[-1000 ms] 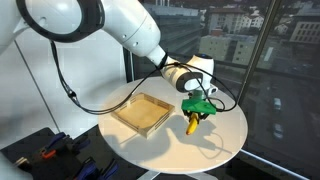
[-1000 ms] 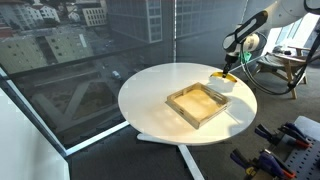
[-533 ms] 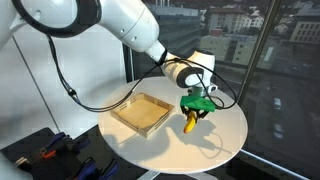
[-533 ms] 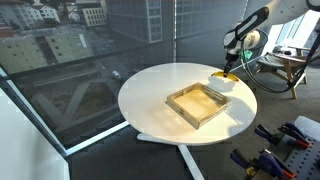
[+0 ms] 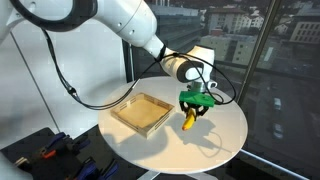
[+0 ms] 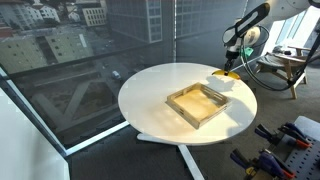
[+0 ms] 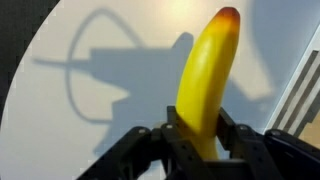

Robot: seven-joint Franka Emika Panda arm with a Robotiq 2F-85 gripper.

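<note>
My gripper [image 5: 192,108] is shut on a yellow banana [image 5: 188,121] and holds it hanging above the round white table [image 5: 215,145], to the right of a shallow wooden tray [image 5: 141,113]. In the wrist view the banana [image 7: 205,80] stands between my black fingers [image 7: 195,135], its brown tip pointing away over the white tabletop [image 7: 70,110]. In an exterior view the gripper [image 6: 230,66] holds the banana [image 6: 227,74] near the table's far edge, just beyond the tray [image 6: 201,103].
Large windows with a city view stand behind the table. Black cables [image 5: 70,90] loop from the arm. Tools and clutter lie on a lower surface [image 5: 50,150], also seen in an exterior view [image 6: 285,145]. The table edge is close to the gripper [image 7: 300,90].
The gripper with the banana has risen slightly above the table; the tray has not moved.
</note>
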